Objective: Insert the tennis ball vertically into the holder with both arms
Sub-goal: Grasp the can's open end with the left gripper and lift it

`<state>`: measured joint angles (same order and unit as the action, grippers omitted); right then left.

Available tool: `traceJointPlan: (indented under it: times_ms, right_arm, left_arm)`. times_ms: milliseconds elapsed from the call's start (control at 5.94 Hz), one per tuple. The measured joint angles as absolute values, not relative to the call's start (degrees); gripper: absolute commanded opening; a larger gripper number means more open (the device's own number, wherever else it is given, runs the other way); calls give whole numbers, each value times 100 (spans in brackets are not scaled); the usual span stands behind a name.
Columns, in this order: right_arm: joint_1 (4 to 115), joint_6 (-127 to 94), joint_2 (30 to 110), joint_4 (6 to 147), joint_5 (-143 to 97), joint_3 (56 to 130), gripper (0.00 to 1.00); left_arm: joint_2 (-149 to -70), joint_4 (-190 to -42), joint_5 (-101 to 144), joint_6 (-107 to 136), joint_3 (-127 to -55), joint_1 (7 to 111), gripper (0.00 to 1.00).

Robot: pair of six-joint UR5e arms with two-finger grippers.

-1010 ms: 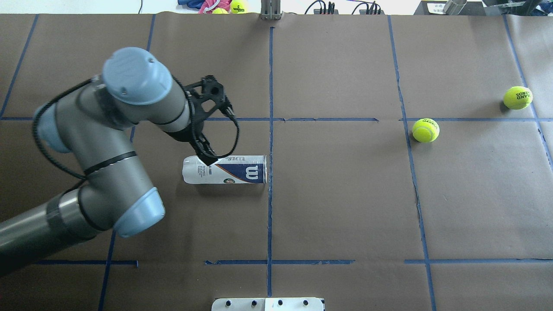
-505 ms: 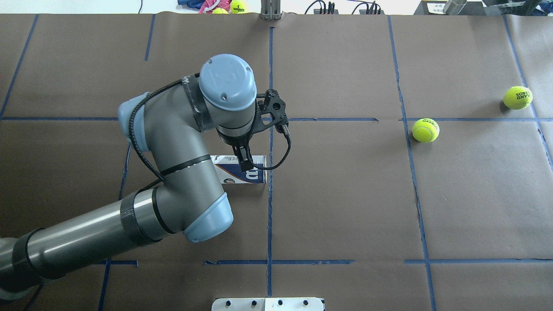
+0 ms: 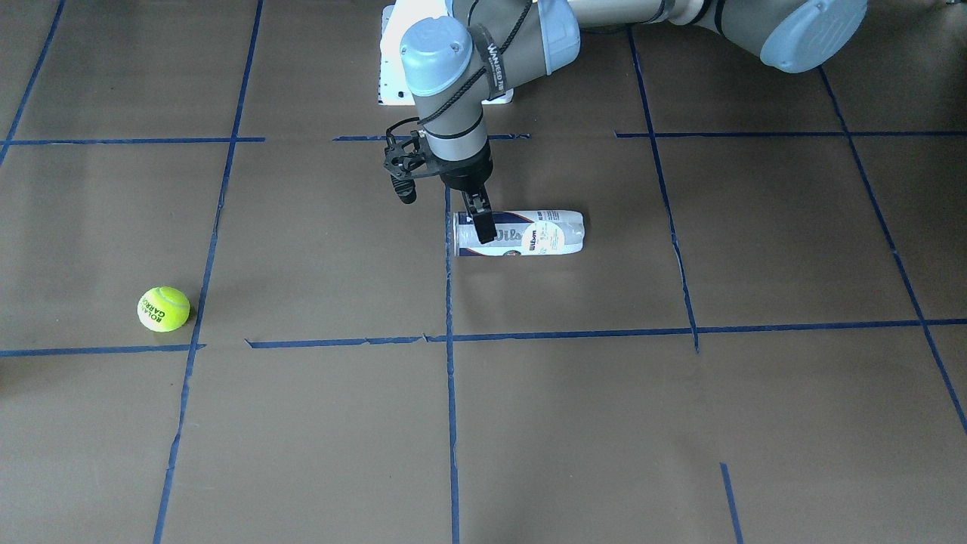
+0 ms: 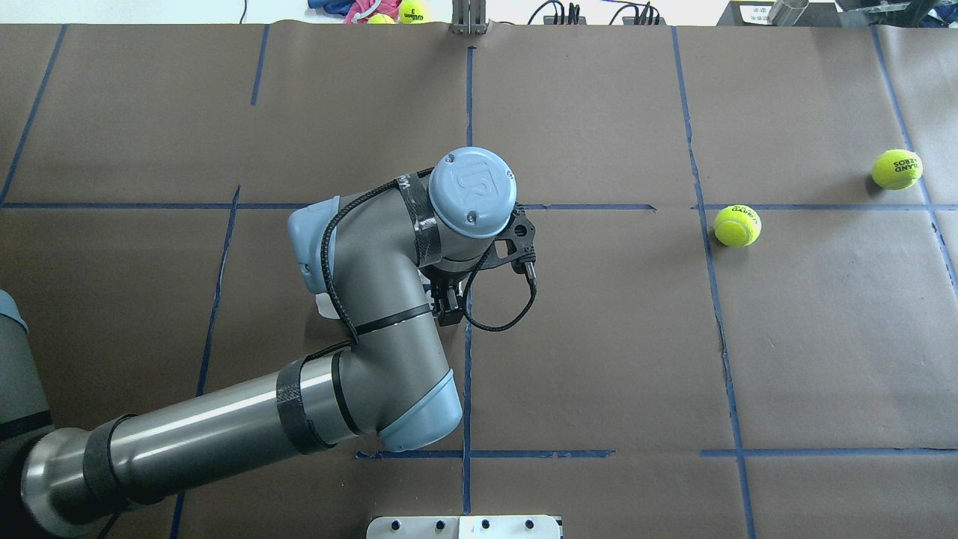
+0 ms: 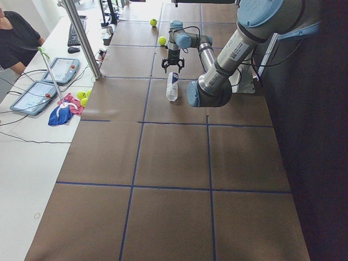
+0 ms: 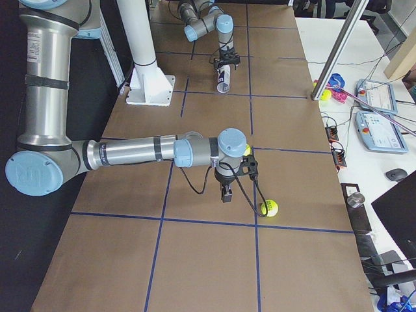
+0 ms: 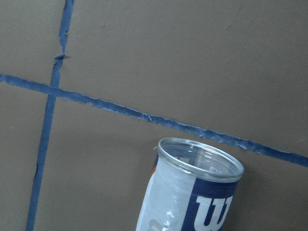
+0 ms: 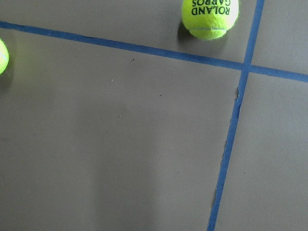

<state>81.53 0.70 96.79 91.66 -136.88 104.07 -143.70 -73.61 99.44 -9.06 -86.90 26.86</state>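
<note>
The holder [image 3: 529, 234] lies on its side on the brown table, its open metal rim toward the centre tape line. In the left wrist view the holder's [image 7: 192, 192] open mouth looks empty. My left gripper [image 3: 484, 230] points down over that open end, fingers spread, holding nothing. In the overhead view the left arm covers nearly all of the holder [image 4: 323, 305]. Two tennis balls [image 4: 737, 226] [image 4: 897, 168] rest far off on the right side. My right gripper [image 6: 225, 194] hangs well above the table beside a tennis ball [image 6: 270, 208]; I cannot tell whether it is open or shut.
The white base plate [image 4: 464, 527] sits at the table's near edge. Spare balls and a cloth [image 4: 389, 10] lie beyond the far edge. A metal pole [image 5: 81, 38], tablets and a seated person [image 5: 16, 38] are along the operators' side.
My left arm has swung right along the holder, from its closed end to its open end. The holder and both tennis balls have stayed put.
</note>
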Motion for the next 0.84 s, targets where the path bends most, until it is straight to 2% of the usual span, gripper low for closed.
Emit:
traceJointPlan:
  times_ms: [842]
  right_arm:
    - [8147,66,9686,9174,-13700,10380,100]
  left_arm:
    - [-14504,-7395,9317,-1004,-8429,2272,100]
